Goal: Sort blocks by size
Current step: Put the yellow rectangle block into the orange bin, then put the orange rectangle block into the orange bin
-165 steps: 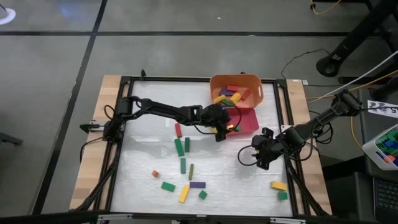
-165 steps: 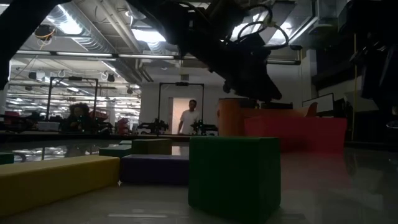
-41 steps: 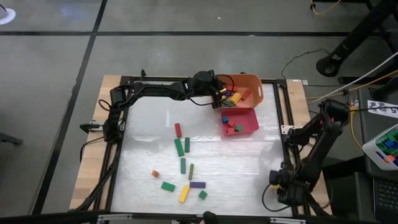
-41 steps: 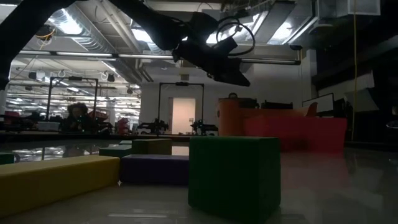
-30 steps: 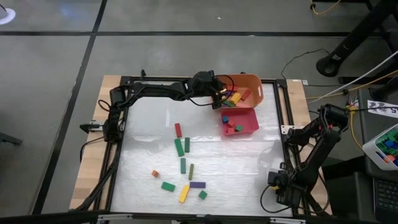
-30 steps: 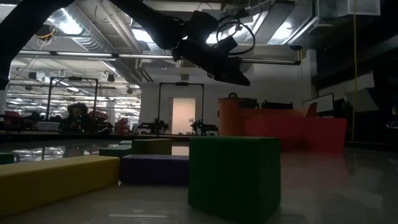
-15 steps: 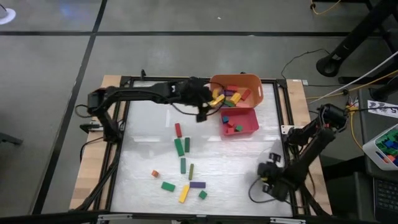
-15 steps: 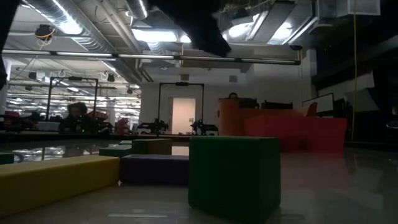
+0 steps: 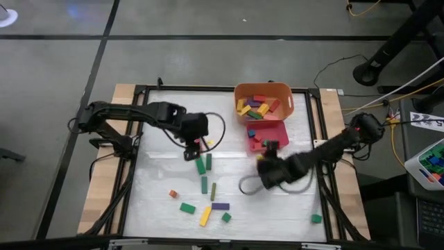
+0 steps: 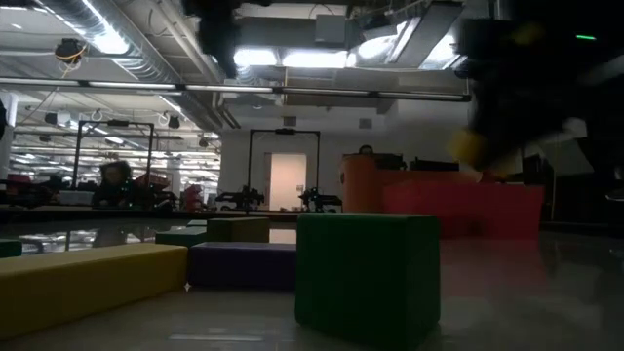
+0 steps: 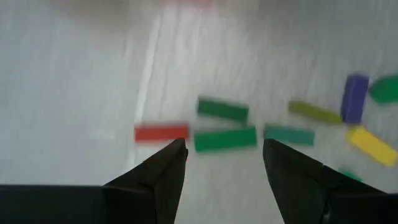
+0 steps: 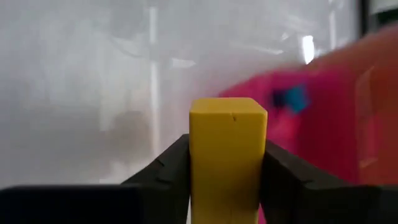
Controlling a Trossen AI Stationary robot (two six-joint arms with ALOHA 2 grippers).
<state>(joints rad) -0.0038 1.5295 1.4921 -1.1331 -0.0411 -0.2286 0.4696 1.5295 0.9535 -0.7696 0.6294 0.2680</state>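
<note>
Near the middle of the table (image 9: 159, 201), our left gripper (image 11: 224, 163) hangs above the loose blocks with its fingers spread apart and nothing between them; just past its tips lie a red bar (image 11: 161, 132) and a green bar (image 11: 224, 138), end to end, with a second green bar (image 11: 222, 110) beside them. From above, that cluster trails toward the table's near edge, ending in a yellow bar (image 9: 205, 216), a purple bar (image 9: 220, 206) and a green cube (image 9: 226, 217), with a small orange cube (image 9: 173, 194) off to the left. Our right gripper (image 12: 227, 163) is clamped on a yellow block (image 12: 228, 149), standing upright between its fingers, over the table just on the near side of the pink-red tray (image 9: 281, 141). Beyond the tray, against the far edge, the orange bin (image 9: 286, 90) holds a heap of mixed blocks. One green cube (image 9: 316, 219) sits alone by the near right corner.
</note>
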